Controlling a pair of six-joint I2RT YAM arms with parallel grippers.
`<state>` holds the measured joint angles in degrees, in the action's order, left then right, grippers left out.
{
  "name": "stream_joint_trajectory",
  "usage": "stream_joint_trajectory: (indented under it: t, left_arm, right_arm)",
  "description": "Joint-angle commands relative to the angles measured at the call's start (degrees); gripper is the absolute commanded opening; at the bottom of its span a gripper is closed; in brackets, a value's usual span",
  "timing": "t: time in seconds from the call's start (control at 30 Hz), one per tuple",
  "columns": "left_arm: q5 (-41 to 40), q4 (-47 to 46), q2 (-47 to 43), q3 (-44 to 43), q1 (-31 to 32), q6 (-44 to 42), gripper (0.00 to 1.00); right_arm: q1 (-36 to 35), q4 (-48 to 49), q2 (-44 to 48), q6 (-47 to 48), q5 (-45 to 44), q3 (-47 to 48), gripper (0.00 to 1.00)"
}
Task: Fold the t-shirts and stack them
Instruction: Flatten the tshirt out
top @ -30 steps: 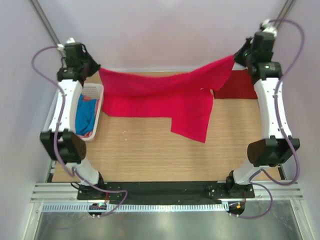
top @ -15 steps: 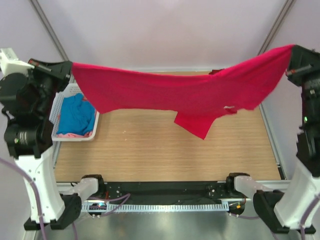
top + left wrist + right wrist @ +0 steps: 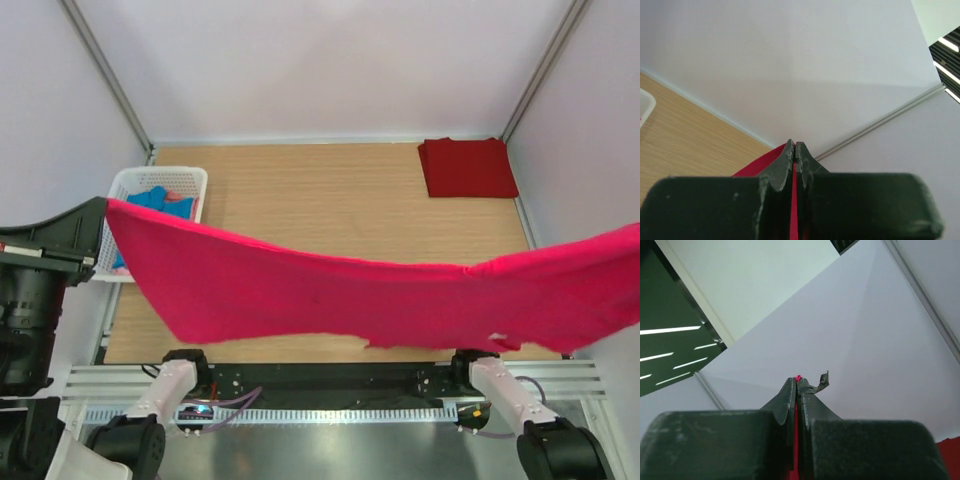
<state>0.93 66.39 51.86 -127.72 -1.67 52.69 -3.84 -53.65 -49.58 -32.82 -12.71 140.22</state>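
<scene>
A bright pinkish-red t-shirt [image 3: 350, 300] hangs stretched in the air across the near side of the top view, close to the camera. My left gripper [image 3: 103, 207] holds its left corner. In the left wrist view the left gripper [image 3: 795, 145] is shut on the red cloth [image 3: 794, 205]. In the right wrist view my right gripper [image 3: 797, 381] is shut on the same shirt [image 3: 796, 445]; it is off the right edge of the top view. A darker red t-shirt [image 3: 467, 168] lies folded at the back right. A blue t-shirt [image 3: 150, 197] lies in the basket. A pale pink cloth shows partly beside it.
A white lattice basket [image 3: 160, 176] stands at the table's left edge, partly hidden by the raised shirt. The wooden table [image 3: 320, 200] has white walls behind and at the sides. The left arm's dark body [image 3: 35, 280] fills the near left.
Both arms have lifted the bright red t-shirt higher, up toward the camera and toward the near edge. It now hangs stretched between them, and the folded dark red shirt is uncovered.
</scene>
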Motion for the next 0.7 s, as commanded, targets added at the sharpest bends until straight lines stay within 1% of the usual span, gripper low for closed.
stream_joint_trajectory:
  t: [0.0, 0.07, 0.1, 0.13, 0.17, 0.2, 0.23, 0.27, 0.33, 0.37, 0.4, 0.43, 0.5, 0.53, 0.57, 0.6, 0.63, 0.67]
  left_arm:
    - [0.21, 6.29, 3.86, -2.18, -0.26, 0.57, 0.00]
    - [1.79, 5.60, 5.18, 1.67, -0.26, 1.10, 0.00]
    - [1.97, 4.37, 5.19, 3.69, -0.35, 1.19, 0.00]
    - [1.88, 2.71, 4.84, 9.54, -0.26, 1.28, 0.00]
    - [1.62, 0.60, 3.27, 12.81, -0.26, 1.45, 0.00]
    - [0.58, -4.46, 2.47, 16.68, -0.26, 1.80, 0.00]
    - [0.13, -6.69, 1.76, 22.54, -0.26, 1.89, 0.00]
    - [-0.40, -8.71, 1.50, 25.04, -0.26, 1.89, 0.00]
    - [-0.58, -13.46, 2.28, 28.74, -0.26, 1.28, 0.00]
    - [-0.49, -15.39, 2.81, 32.58, -0.26, 1.10, 0.00]
    - [-0.58, -20.63, 3.94, 34.36, -0.26, 0.84, 0.00]
    - [-0.49, -23.21, 4.48, 36.47, -0.26, 0.84, 0.00]
    - [-0.58, -27.26, 7.54, 39.81, -0.26, 0.58, 0.00]
    - [-0.58, -29.54, 8.86, 40.44, -0.26, 0.23, 0.00]
    - [-2.14, -30.61, 10.18, 40.97, -0.26, 0.22, 0.00]
    - [-2.51, -31.75, 11.33, 42.71, -0.35, 0.14, 0.00]
    - [-2.42, -35.33, 14.04, 43.77, -0.26, 0.22, 0.00]
    - [-1.99, -36.84, 15.54, 44.83, -0.26, 0.22, 0.00]
  right_arm:
    - [-5.72, 0.83, -2.36, 0.02, -5.12, -3.64, 0.01]
    - [-8.19, 1.70, -4.20, 2.48, -6.97, -5.30, 0.01]
    - [-9.77, 2.14, -4.73, 5.63, -7.67, -6.62, 0.01]
    - [-12.14, 3.80, -5.43, 7.05, -9.86, -8.20, 0.01]
    - [-13.20, 4.77, -5.70, 8.81, -11.10, -11.69, 0.01]
    - [-13.91, 7.39, -6.14, 11.96, -11.89, -13.73, 0.01]
    - [-14.70, 8.98, -6.75, 13.64, -12.51, -15.75, 0.01]
    - [-15.14, 10.65, -7.36, 15.05, -14.25, -19.77, 0.01]
    - [-15.41, 15.84, -8.94, 19.52, -14.36, -23.49, 0.01]
    - [-15.41, 17.51, -11.21, 20.59, -13.32, -26.64, 0.01]
    - [-15.41, 20.83, -12.37, 21.56, -12.52, -28.06, 0.01]
    - [-15.41, 22.43, -13.77, 22.44, -11.82, -29.38, 0.01]
    - [-15.33, 24.89, -17.63, 24.37, -11.20, -32.36, 0.01]
    - [-15.24, 27.78, -18.78, 24.99, -11.02, -33.60, 0.01]
    - [-14.71, 29.63, -19.93, 26.65, -10.76, -36.31, 0.01]
    - [-14.19, 32.79, -22.20, 26.84, -8.84, -37.64, 0.01]
    - [-13.31, 34.12, -23.27, 26.84, -7.61, -38.96, 0.01]
    - [-12.43, 35.35, -24.50, 26.15, -6.29, -41.32, 0.01]
